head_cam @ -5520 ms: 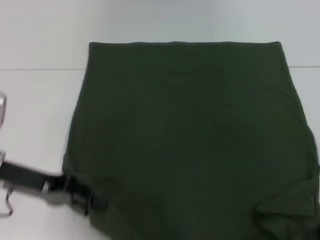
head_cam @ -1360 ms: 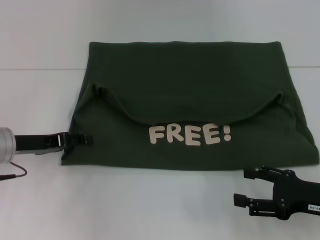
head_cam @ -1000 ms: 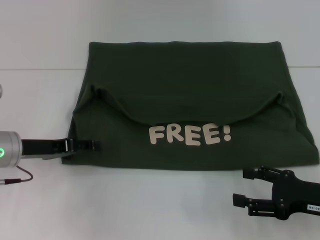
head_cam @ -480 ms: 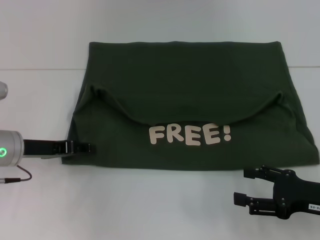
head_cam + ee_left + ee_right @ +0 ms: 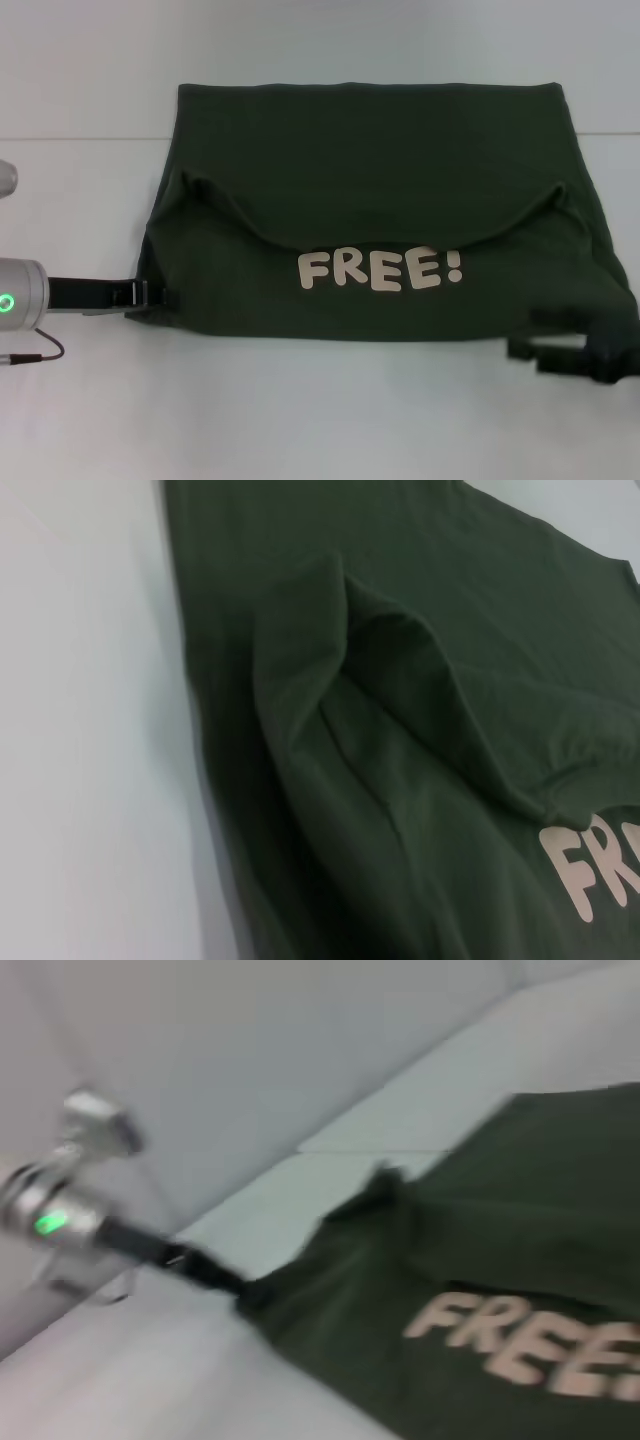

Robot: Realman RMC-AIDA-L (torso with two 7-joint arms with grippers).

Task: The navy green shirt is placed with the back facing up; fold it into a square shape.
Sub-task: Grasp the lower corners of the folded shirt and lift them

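The navy green shirt (image 5: 380,190) lies across the middle of the head view, reaching from the upper centre down past mid-frame. Its near part is turned up over itself, so the cream "FREE!" lettering (image 5: 381,269) of the front shows along the lower centre, with the curved neckline just above it. That puts the cloth partway to a square, I judge, with the side folds not yet made.

The left end effector (image 5: 165,296) sits at the lower left corner of the shirt, low and level with the white tabletop (image 5: 300,410), probably to pinch that edge for a sideways fold; whether it has hold of the cloth I cannot tell.

The right end effector (image 5: 535,335) is at the lower right corner, blurred against the hem, and it is open.
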